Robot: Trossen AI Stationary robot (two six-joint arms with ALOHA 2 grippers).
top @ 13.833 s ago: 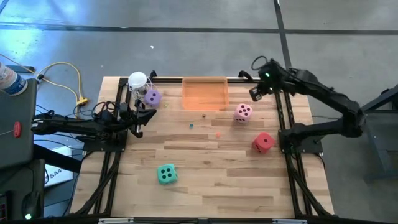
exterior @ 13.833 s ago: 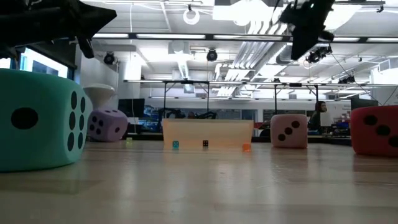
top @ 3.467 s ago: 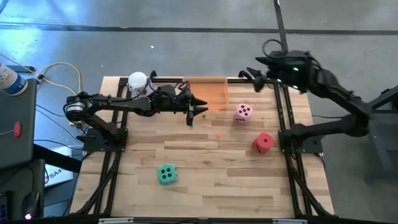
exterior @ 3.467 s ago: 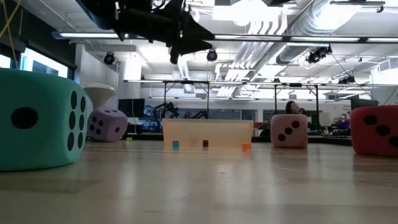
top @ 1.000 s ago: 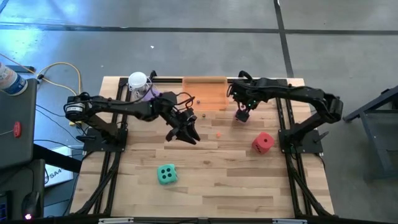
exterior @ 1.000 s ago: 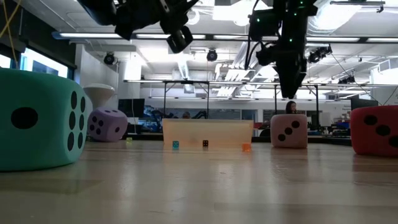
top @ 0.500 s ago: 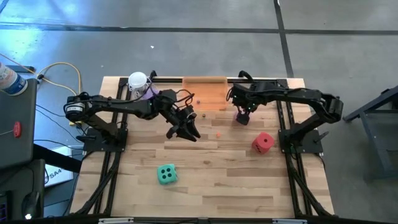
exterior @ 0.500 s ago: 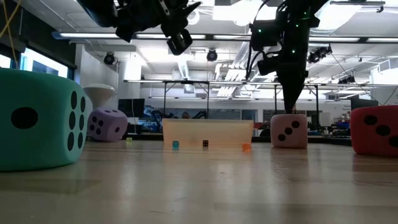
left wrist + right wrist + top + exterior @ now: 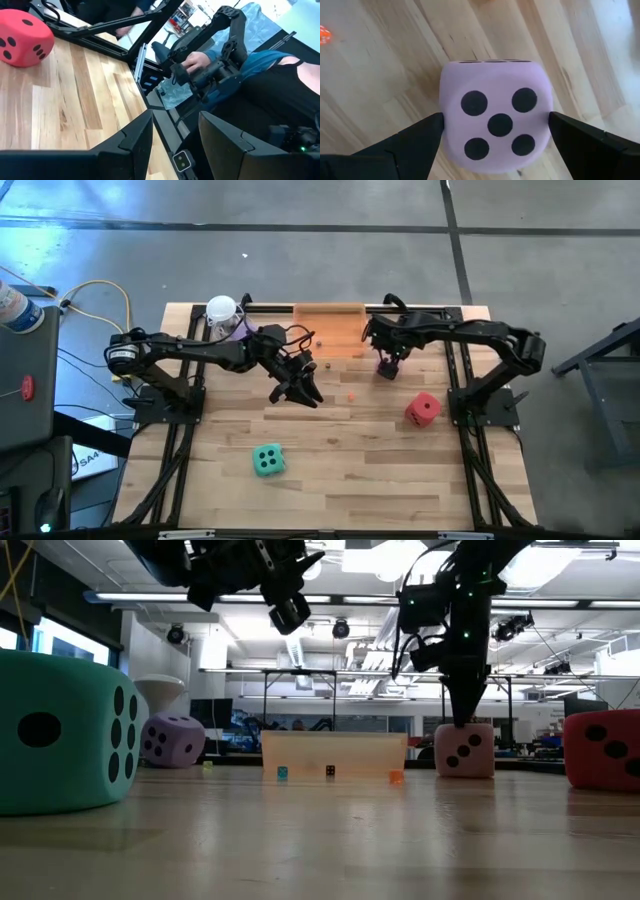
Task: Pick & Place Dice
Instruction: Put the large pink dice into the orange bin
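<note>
A pink die [image 9: 497,122] rests on the table just to the right of the orange tray [image 9: 330,325]. My right gripper [image 9: 388,361] hangs over it, pointing down and open. Its fingers [image 9: 420,135] flank the die's top [image 9: 465,726], and no touch shows. My left gripper [image 9: 303,392] hovers level above the table's middle, open, with nothing between its fingers [image 9: 137,137]. The red die [image 9: 423,408] sits near the right edge and the green die [image 9: 267,460] near the front left. The purple die [image 9: 172,740] sits at the far left.
A white-topped clear cup [image 9: 221,310] stands by the purple die at the far left corner. Tiny coloured dice [image 9: 330,772] lie in front of the tray. Dark frame rails run along both sides. A person's hand [image 9: 195,60] shows beyond the table's right edge.
My right gripper has come straight down toward the pink die, opening on the way, until its fingertips reach the level of the die's top. The dice have not moved.
</note>
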